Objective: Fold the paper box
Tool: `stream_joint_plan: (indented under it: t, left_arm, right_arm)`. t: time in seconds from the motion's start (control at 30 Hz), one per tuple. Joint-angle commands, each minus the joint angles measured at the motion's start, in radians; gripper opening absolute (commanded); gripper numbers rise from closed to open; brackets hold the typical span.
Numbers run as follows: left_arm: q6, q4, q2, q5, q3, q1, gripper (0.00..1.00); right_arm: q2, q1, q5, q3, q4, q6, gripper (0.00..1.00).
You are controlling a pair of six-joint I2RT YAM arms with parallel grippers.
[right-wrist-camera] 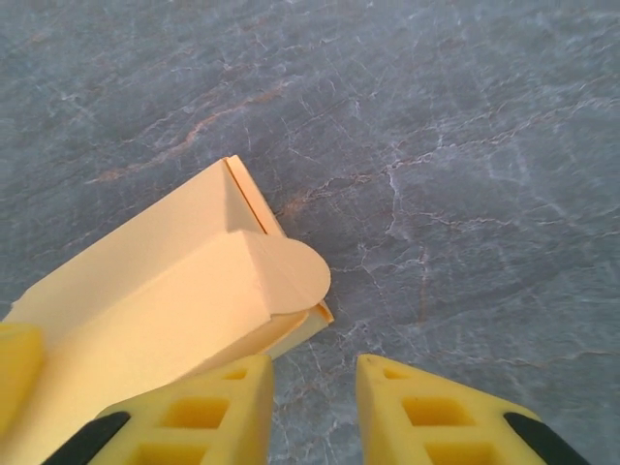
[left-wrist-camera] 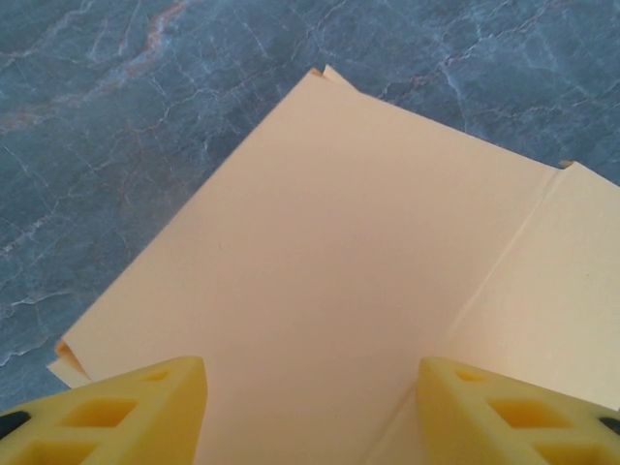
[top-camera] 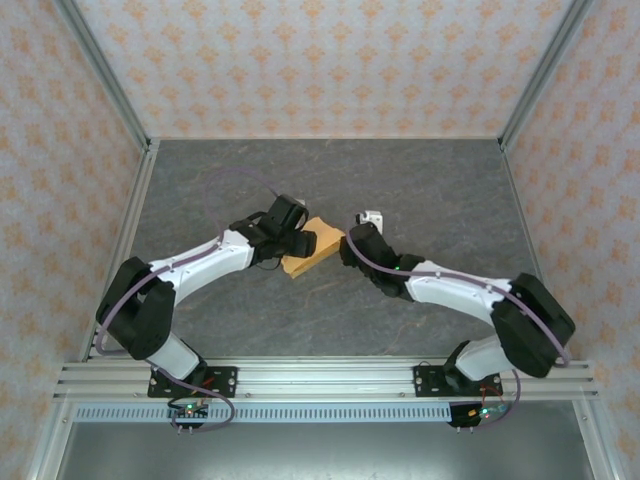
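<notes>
Wrist views: left jaws apart over the paper box [left-wrist-camera: 329,262], right jaws seemingly apart beside it.

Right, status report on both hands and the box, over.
Left hand open above the paper box. Right hand slightly open, empty, beside its rounded flap. Box on the table, nothing blocking.

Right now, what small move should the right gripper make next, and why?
Probably shift the right gripper slightly toward the paper box and take its rounded end flap, to tuck it in. The flap sticks out at the end, the right jaws stand apart on nothing beside that corner, and the left gripper sits open over the box's top panel.
</notes>
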Motion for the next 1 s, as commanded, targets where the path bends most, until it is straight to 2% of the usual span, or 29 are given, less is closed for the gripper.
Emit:
stream_joint_plan:
  t: [0.0,0.13,0.37,0.47,0.7,0.97]
  left_arm:
    - [0.0,0.018,0.021,-0.029,-0.021,-0.014,0.59]
    - [0.008,0.025,0.018,-0.043,-0.032,-0.024,0.59]
    - [0.005,0.054,0.05,-0.064,-0.061,-0.027,0.58]
    - [0.0,0.068,0.057,-0.059,-0.069,-0.033,0.58]
    - [-0.008,0.09,0.076,-0.066,-0.086,-0.042,0.58]
    - [-0.009,0.108,0.117,-0.071,-0.096,-0.043,0.57]
  right_arm:
    - [-0.089,-0.038,-0.058,0.002,-0.158,-0.065,0.31]
    - [-0.083,-0.12,-0.221,0.087,-0.217,-0.096,0.37]
    - [0.131,-0.204,-0.429,0.262,-0.233,-0.085,0.42]
    - [0.218,-0.21,-0.494,0.309,-0.223,-0.074,0.43]
    - [0.393,-0.21,-0.567,0.405,-0.218,-0.066,0.43]
    - [0.505,-0.21,-0.579,0.398,-0.188,-0.068,0.35]
